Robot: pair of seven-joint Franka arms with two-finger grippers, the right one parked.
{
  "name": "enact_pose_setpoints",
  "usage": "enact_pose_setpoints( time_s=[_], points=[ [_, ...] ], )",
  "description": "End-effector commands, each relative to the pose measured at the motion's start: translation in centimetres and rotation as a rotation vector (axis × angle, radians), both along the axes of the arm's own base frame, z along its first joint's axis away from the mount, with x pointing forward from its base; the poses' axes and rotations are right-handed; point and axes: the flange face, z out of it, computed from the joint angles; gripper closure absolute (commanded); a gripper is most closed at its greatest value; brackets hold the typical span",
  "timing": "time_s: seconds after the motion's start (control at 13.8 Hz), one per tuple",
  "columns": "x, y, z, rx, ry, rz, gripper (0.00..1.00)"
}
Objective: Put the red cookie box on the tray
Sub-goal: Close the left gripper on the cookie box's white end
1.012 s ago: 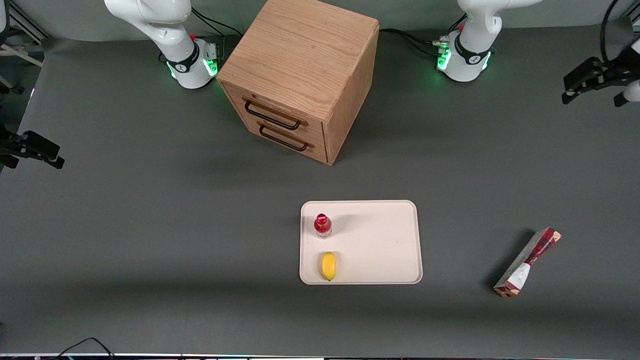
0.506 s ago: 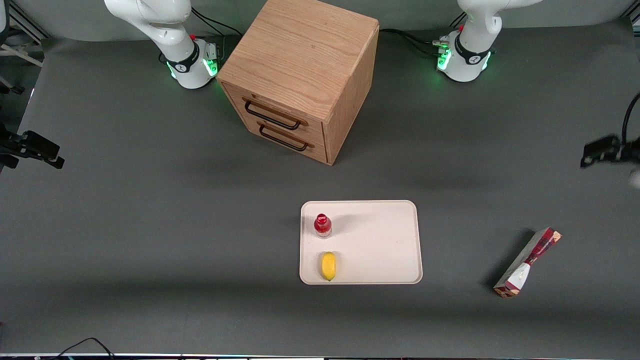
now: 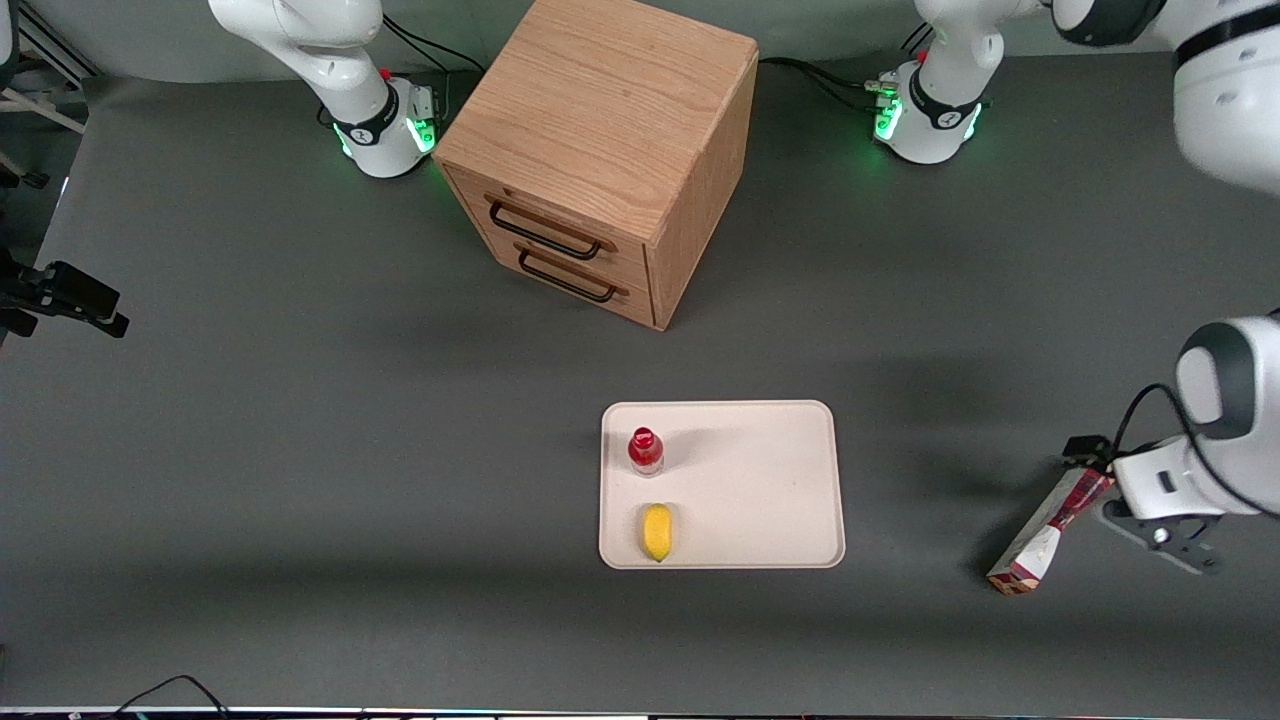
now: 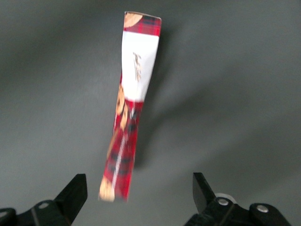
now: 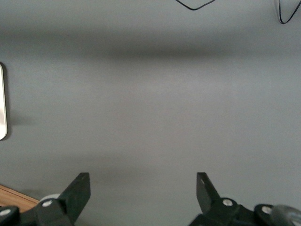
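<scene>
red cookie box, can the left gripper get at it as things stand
Probably yes: the gripper hangs open just above the red cookie box, which stands alone on bare table, with nothing between them.

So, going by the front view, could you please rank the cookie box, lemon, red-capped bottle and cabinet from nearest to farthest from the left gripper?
The open gripper is over the box's end farther from the camera.
1. Cookie box, directly under it.
2. Lemon, on the tray; bottle beside it, too close to call.
3. Cabinet, between the arm bases.
</scene>
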Motion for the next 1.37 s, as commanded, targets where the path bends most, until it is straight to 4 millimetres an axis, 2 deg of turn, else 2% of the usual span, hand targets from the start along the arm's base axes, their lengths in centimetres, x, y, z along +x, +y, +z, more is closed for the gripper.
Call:
enact_pose_setpoints(
  time_s=[0.0,0.22,0.29,0.36,0.43,0.51,0.87,0.94,1.08,1.3],
  points=[
    [1.4,0.2,-2.5,0.004,-0.042,-0.073,0.00],
    [2.0,0.5,-7.9,-0.001,-0.089,-0.096,0.00],
    [1.8,0.5,-9.1,0.000,-0.097,-0.100,0.05],
    [1.7,0.4,-9.8,-0.005,-0.096,-0.094,0.37],
    [1.6,0.4,-10.0,-0.009,-0.092,-0.085,0.80],
    [1.6,0.3,-10.0,-0.027,-0.095,-0.057,1.00],
    [1.9,0.1,-8.6,-0.058,-0.096,-0.027,1.00],
    [2.1,0.1,-7.6,-0.062,-0.081,-0.027,1.00],
    [2.8,0.1,-4.3,-0.068,-0.039,-0.008,1.00],
    [3.0,0.0,5.4,-0.061,0.004,0.121,1.00]
  ],
)
